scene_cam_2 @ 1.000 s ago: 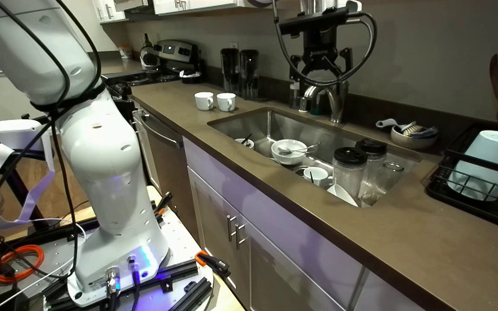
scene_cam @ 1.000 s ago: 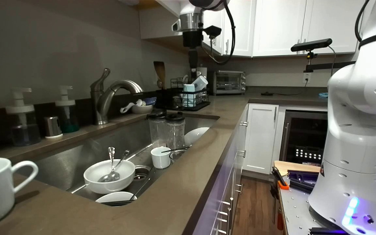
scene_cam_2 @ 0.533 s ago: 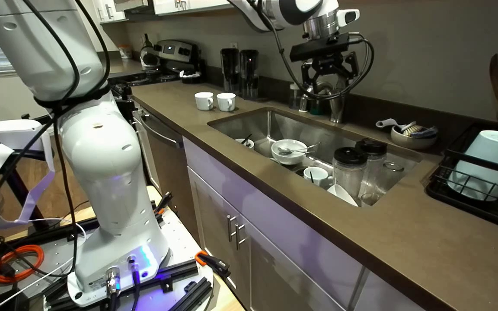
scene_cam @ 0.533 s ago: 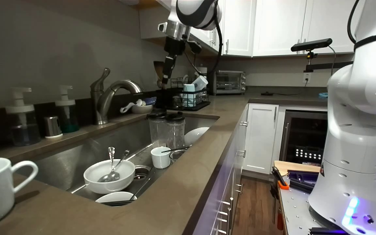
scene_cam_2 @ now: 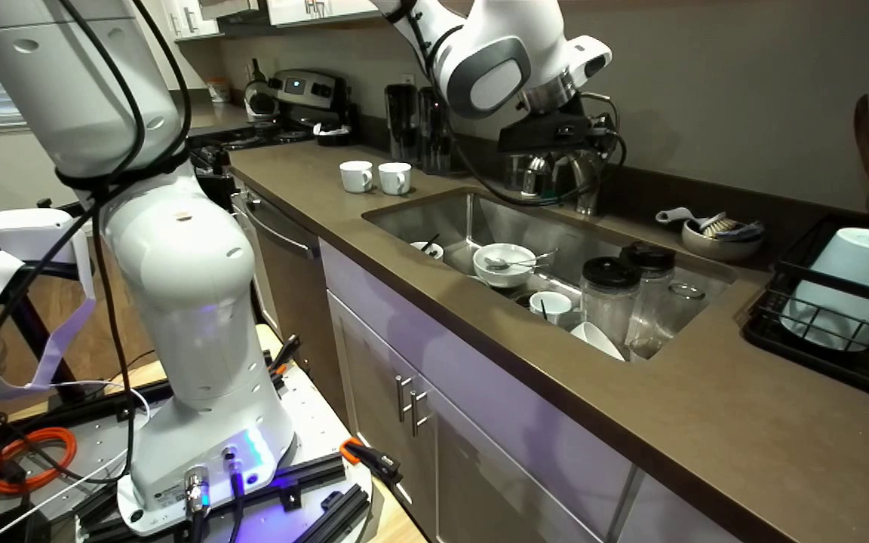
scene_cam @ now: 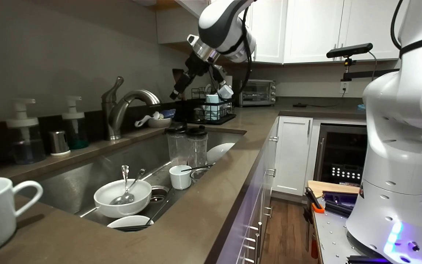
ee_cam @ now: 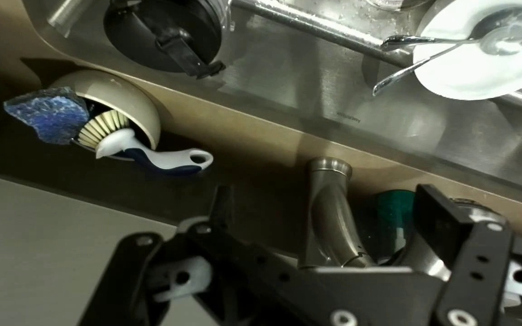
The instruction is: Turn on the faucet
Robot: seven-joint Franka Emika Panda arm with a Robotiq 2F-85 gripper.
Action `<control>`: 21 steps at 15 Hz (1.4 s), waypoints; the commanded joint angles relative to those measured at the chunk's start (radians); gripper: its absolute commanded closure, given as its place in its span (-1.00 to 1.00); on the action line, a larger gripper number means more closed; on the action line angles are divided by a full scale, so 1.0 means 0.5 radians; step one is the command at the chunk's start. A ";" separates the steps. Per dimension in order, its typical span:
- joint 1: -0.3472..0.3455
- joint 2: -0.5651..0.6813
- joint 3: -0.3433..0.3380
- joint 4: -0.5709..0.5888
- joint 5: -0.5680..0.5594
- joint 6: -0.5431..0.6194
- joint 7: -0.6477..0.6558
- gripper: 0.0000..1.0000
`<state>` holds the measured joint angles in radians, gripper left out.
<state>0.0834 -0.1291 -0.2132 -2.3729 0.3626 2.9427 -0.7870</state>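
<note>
In an ext. view the faucet [scene_cam: 117, 119] is seen at approx. 11 o'clock of the sink [scene_cam: 64, 183], mounted just beside its edge. The gripper [ee_cam: 332, 213] is held tilted at 2 o'clock of the faucet, apart from it; its fingers [ee_cam: 442, 226] are spread wide, w/ the faucet framed b/w them in the wrist view. A small bowl [scene_cam: 159, 123] w/ brush [scene_cam: 143, 121] is placed at 3; a white bowl [scene_cam: 123, 211] w/ spoons [scene_cam: 126, 198] is set in the sink at 6.

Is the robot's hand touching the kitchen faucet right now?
Apart: in an exterior view, grey wall shows through a gap between the hand and the kitchen faucet.
</note>
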 commanded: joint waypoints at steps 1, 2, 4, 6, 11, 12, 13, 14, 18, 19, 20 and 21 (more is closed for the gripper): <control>0.023 0.000 -0.014 -0.003 0.036 0.008 -0.031 -1.00; 0.032 -0.001 -0.021 -0.003 0.044 0.010 -0.035 -1.00; 0.034 -0.001 -0.025 -0.003 0.045 0.010 -0.035 -1.00; 0.060 0.004 -0.027 0.009 0.090 0.032 -0.062 -1.00; 0.147 0.046 -0.005 0.117 0.121 0.068 -0.082 -1.00; 0.151 0.075 0.006 0.150 0.084 0.100 -0.048 -1.00; 0.178 0.088 0.003 0.186 0.103 0.104 -0.061 -1.00; 0.162 0.120 0.016 0.218 0.037 0.132 -0.005 -1.00; 0.221 0.221 0.030 0.358 0.159 0.171 -0.062 -1.00; 0.245 0.264 0.033 0.411 0.225 0.169 -0.087 -1.00; 0.271 0.305 0.040 0.466 0.313 0.170 -0.128 -1.00; 0.290 0.340 0.050 0.518 0.403 0.156 -0.184 -1.00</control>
<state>0.1970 -0.0331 -0.1981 -2.2005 0.4447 2.9970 -0.8021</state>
